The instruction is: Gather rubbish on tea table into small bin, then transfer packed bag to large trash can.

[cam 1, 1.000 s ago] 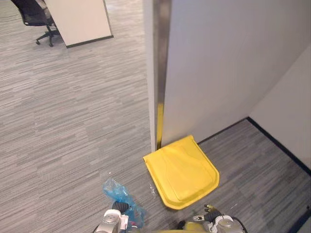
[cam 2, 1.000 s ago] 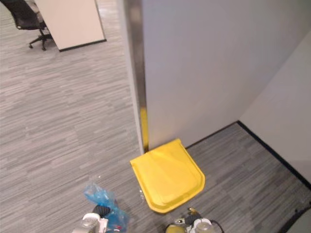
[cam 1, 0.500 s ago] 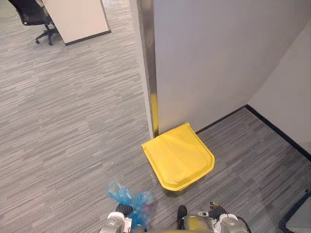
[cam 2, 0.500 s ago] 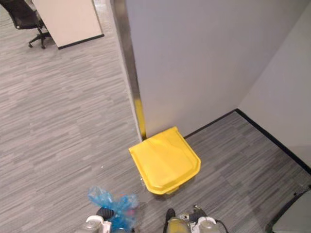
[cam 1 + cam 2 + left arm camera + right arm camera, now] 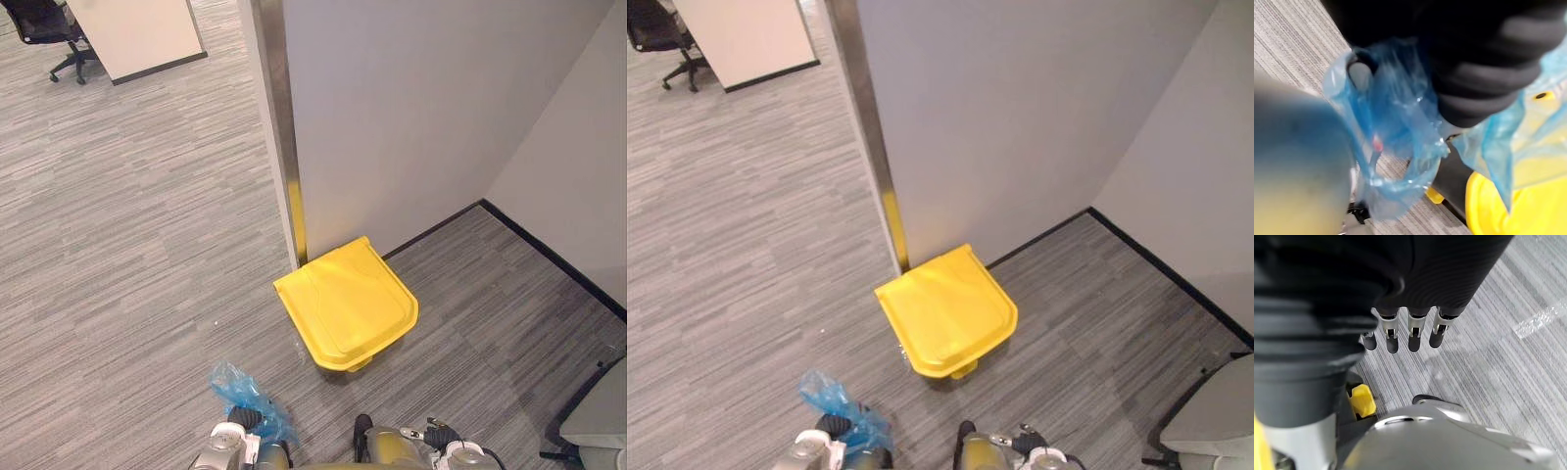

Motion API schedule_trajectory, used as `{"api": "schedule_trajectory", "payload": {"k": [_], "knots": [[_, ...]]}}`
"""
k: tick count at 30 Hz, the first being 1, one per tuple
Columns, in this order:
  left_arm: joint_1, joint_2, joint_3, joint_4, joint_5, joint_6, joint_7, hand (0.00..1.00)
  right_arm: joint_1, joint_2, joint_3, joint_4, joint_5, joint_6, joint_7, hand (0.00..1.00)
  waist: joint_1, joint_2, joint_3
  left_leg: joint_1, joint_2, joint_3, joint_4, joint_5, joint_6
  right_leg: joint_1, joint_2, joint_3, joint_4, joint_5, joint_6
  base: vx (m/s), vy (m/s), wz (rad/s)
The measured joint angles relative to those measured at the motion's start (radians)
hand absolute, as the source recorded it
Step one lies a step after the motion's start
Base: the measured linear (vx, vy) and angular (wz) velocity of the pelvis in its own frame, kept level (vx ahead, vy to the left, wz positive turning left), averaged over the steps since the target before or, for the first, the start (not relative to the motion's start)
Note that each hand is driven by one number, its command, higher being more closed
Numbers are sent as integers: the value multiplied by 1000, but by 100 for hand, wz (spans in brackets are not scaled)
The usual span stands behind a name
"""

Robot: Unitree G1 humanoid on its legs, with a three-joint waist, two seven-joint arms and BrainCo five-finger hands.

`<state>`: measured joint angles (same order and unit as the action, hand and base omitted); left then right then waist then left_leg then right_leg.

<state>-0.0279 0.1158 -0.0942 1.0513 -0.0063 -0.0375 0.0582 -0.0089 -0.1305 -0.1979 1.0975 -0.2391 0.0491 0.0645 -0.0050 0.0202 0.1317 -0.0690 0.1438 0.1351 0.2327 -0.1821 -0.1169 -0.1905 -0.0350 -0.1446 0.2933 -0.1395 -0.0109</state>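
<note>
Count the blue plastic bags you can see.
1. The blue plastic bag is bunched in the left hand, short of the yellow-lidded trash can. More could be hidden behind the wall.

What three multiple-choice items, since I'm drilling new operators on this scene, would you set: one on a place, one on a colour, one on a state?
1. Where does the large trash can stand?
A) in the middle of the open floor
B) on the floor, against the foot of the grey wall
C) on a table

2. What colour is the bag in the left hand?
A) black
B) white
C) blue

3. How is the can's yellow lid?
A) shut
B) propped open
C) lying off on the floor

Answers: 1 B, the can sits where the wall's end meets the carpet. 2 C, translucent blue plastic bunches around the left hand's fingers. 3 A, the lid lies flat over the can, with no opening showing.
</note>
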Motion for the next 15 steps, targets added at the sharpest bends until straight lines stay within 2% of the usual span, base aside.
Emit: {"api": "schedule_trajectory", "payload": {"k": [3, 6, 9, 11, 15], "knots": [[-11, -2, -1, 0, -19, 0, 2, 100, -2, -5, 5, 0, 1, 2, -1, 0, 0, -3, 10, -11, 1, -6, 35, 6, -8, 2, -2, -19, 17, -8, -12, 45, -43, 15], [-9, 2, -4, 0, -26, -1, 4, 100, -2, -2, -4, -4, 3, 2, -6, 0, 2, -7, 19, -9, -16, 0, 20, 48, -7, 2, -24, -36, 31, -26, -17, -19, -50, 19], [0, -3, -6, 1, -25, -1, 2, 100, 4, 4, -36, -6, 4, 1, -7, 0, -10, -3, 22, 41, -30, 26, -103, 95, -1, 14, -38, -70, 14, -40, -5, -32, -40, 30], [6, -4, -8, 2, -24, 0, -1, 100, 11, 7, -44, -13, 4, -1, -8, 0, -11, 3, 22, 56, -31, 31, -137, 99, 4, 19, -37, -80, 15, -44, 0, -13, 3, 26], [21, -6, -12, 11, -24, 1, -3, 100, 16, 12, -65, -15, 4, 0, -17, 0, -10, -8, 23, 72, -40, 38, -162, 107, 16, 30, -39, -72, 1, -39, 21, 13, 30, 1]]}}
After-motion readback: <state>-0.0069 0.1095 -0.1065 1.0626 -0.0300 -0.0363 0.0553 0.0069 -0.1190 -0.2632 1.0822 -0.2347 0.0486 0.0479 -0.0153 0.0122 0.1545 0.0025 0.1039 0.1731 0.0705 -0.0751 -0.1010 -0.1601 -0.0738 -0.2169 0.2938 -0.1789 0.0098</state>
